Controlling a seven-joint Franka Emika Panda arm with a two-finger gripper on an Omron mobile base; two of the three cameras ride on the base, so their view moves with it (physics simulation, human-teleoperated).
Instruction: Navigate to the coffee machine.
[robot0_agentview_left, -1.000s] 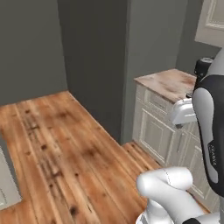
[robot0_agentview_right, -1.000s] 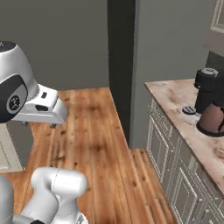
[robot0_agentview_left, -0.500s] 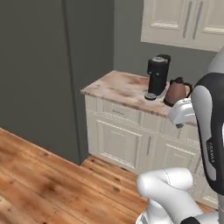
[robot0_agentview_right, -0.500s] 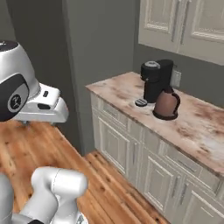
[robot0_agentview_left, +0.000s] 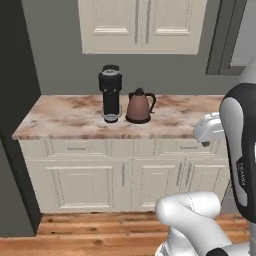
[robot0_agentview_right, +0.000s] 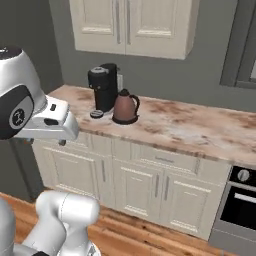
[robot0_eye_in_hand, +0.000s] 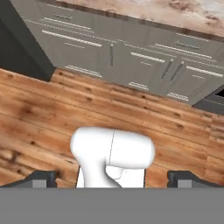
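- Grey wall and cream cupboards back the marble counter (robot0_agentview_left: 60, 125) in the left base view; the coffee machine (robot0_agentview_left: 110, 93) stands left of centre, the brown kettle (robot0_agentview_left: 139, 107) just right of it. Driving closer risks bumping the cabinets.
- Right base view adds an oven (robot0_agentview_right: 239, 210) at far right.
- Hand view looks down at the wood floor (robot0_eye_in_hand: 39, 118); the tool (robot0_eye_in_hand: 112, 179) stands wide apart, holding nothing.

Flat, even rendered light, moderately bright, no clear source. Soft contact shadows under the coffee machine (robot0_agentview_left: 110, 93) and kettle (robot0_agentview_left: 139, 106) on the counter (robot0_agentview_left: 65, 122). No glare. Base views slightly soft and low-res. Hand view dimmer on the cabinet fronts (robot0_eye_in_hand: 118, 54); floor (robot0_eye_in_hand: 52, 109) texture blurry.
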